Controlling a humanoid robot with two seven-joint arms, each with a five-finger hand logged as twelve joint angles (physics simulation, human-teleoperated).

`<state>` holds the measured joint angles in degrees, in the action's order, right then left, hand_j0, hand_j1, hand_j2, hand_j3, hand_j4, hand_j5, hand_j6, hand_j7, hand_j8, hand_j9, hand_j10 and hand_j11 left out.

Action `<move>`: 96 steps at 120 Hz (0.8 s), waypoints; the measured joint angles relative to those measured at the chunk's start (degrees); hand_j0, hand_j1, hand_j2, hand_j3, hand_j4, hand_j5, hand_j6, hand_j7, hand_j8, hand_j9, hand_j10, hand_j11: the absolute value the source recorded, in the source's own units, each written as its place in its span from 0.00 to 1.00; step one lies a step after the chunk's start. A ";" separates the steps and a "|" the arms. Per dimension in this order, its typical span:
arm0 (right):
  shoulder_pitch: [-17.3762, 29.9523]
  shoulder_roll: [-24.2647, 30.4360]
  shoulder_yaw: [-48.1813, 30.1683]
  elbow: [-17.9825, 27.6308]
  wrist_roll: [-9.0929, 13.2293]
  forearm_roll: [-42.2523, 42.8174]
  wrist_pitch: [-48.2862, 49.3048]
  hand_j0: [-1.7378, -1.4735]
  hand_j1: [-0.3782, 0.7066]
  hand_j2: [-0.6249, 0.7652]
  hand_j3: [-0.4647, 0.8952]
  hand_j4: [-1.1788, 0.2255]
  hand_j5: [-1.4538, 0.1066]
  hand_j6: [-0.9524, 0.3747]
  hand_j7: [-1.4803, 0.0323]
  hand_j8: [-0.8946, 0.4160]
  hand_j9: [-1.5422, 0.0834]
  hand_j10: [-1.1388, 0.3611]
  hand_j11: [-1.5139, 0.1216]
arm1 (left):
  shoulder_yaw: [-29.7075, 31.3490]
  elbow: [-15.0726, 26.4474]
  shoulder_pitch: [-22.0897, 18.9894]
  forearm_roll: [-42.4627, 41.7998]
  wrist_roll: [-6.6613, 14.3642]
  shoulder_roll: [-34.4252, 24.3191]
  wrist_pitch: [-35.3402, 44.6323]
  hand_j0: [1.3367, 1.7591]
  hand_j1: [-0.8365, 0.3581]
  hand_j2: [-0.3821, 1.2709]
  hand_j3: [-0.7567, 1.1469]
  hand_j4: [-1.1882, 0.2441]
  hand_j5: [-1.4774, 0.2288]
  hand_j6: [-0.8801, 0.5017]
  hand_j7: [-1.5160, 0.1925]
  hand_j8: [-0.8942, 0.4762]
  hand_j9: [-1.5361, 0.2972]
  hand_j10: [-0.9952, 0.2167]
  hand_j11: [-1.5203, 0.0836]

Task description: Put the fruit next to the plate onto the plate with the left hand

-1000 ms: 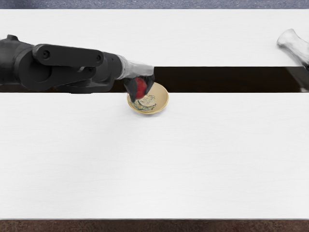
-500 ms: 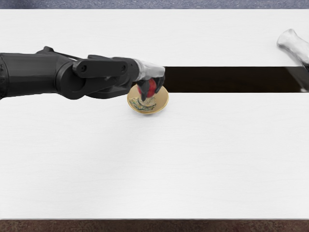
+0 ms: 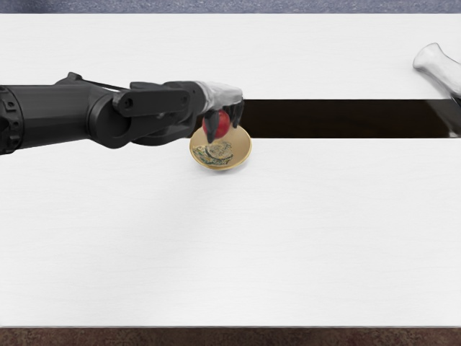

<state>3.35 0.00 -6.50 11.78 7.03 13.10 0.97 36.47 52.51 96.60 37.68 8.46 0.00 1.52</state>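
Note:
A small tan plate [image 3: 232,154] with a green pattern sits on the white table near the dark gap. My left hand [image 3: 222,119] reaches in from the left and hangs over the plate's back edge. Its dark fingers are curled around a red fruit [image 3: 218,125], which is held above the plate's rear rim. I cannot tell whether the fruit touches the plate. My right hand [image 3: 434,63] shows only at the far right edge, resting away from the plate.
A dark gap [image 3: 338,118] runs between the near white table [image 3: 230,238] and the far white surface [image 3: 230,54], just behind the plate. The left arm [image 3: 86,115] spans the table's left side.
The left arm has stretched out to the right and carried the fruit from the plate's left edge to over its back edge. In the last half second the hand rose slightly.

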 joint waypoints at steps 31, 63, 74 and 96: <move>0.00 0.00 0.00 0.00 0.00 0.00 0.00 0.30 0.06 0.44 0.34 0.82 0.90 0.69 0.95 0.66 0.92 0.74 0.90 | -0.04 0.00 -0.18 -0.22 0.06 0.00 0.97 0.75 0.65 0.32 0.40 0.56 0.55 0.39 0.58 0.44 0.55 0.52 0.62; 0.01 0.00 0.00 0.00 0.00 0.00 0.00 0.30 0.06 0.44 0.34 0.82 0.90 0.69 0.95 0.66 0.92 0.74 0.90 | -7.52 7.47 -0.78 -5.87 -0.15 -15.58 0.20 0.76 0.72 0.28 0.40 0.63 0.64 0.44 0.66 0.46 0.63 0.59 0.71; 0.01 0.00 0.00 0.00 0.00 0.00 0.00 0.30 0.06 0.44 0.34 0.82 0.90 0.69 0.95 0.66 0.92 0.74 0.90 | -12.14 11.15 -2.67 -12.10 -0.18 -22.19 -2.47 0.76 0.73 0.27 0.40 0.64 0.65 0.44 0.68 0.46 0.64 0.60 0.72; 0.00 0.00 0.01 0.00 0.01 0.00 0.00 0.30 0.06 0.44 0.34 0.82 0.90 0.69 0.95 0.66 0.92 0.74 0.90 | -22.20 13.37 -9.90 -27.65 -0.20 -34.99 -21.61 0.76 0.74 0.27 0.40 0.65 0.67 0.45 0.69 0.47 0.65 0.61 0.74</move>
<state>3.36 0.00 -6.48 11.78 7.04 13.10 0.97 14.27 65.88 86.70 10.03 8.27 -35.00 -20.10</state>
